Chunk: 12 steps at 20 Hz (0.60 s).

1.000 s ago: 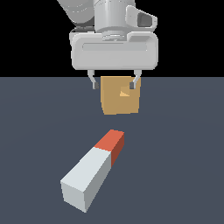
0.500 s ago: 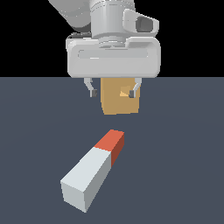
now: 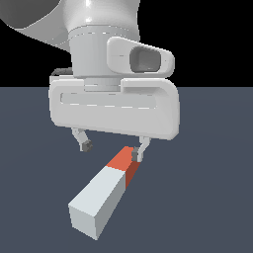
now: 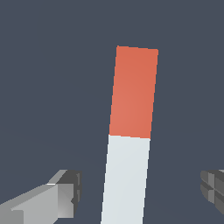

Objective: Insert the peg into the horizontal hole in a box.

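The arm's white wrist housing [image 3: 113,111] now fills the upper middle of the exterior view, far larger than half a second ago, when it sat small near the top with the tan box showing beneath it. That box is now entirely hidden behind the housing, so neither it nor its hole can be seen.

The dark grey desk [image 3: 212,197] carries the peg [image 3: 106,195], which lies flat where it lay before, pale end toward the camera and orange-red end pointing away.

The pincer [image 3: 111,150] has come down over the peg's red end. Its jaws are spread wide and hold nothing. In the exterior view one fingertip [image 3: 137,154] overlaps the red end's far corner, the other hangs off to the exterior view's left. The wrist view shows the peg [image 4: 129,144] running between the two fingers [image 4: 65,194], clear of both.
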Motion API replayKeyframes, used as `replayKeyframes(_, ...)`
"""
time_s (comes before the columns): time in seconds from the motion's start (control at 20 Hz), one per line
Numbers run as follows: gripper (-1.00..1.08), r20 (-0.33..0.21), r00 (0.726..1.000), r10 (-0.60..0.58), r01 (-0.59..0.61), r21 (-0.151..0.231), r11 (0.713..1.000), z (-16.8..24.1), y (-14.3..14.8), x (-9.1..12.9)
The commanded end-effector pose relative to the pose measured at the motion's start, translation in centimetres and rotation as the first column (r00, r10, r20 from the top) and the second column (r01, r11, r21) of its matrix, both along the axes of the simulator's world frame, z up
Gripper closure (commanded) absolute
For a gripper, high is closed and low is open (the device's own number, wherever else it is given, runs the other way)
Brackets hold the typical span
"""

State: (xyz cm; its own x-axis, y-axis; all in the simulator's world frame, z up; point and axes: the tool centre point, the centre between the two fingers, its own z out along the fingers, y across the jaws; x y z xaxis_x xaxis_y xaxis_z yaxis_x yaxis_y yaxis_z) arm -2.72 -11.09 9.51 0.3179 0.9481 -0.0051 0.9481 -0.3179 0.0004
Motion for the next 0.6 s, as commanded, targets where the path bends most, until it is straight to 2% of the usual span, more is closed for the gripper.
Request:
replayKeyframes(0.0,-0.92,0.001,0.999,-0.047,0.047,0.001,0.999,-1.1,-1.4,-0.7)
replayKeyframes(0.2,-0.92,0.001,0.996,-0.086,0.086,0.003,0.996,-2.1,-2.6,-1.4)
replayKeyframes(0.55,-0.92,0.000,0.996,-0.090,0.090,0.004,0.996,-2.4,-2.7,-1.5)
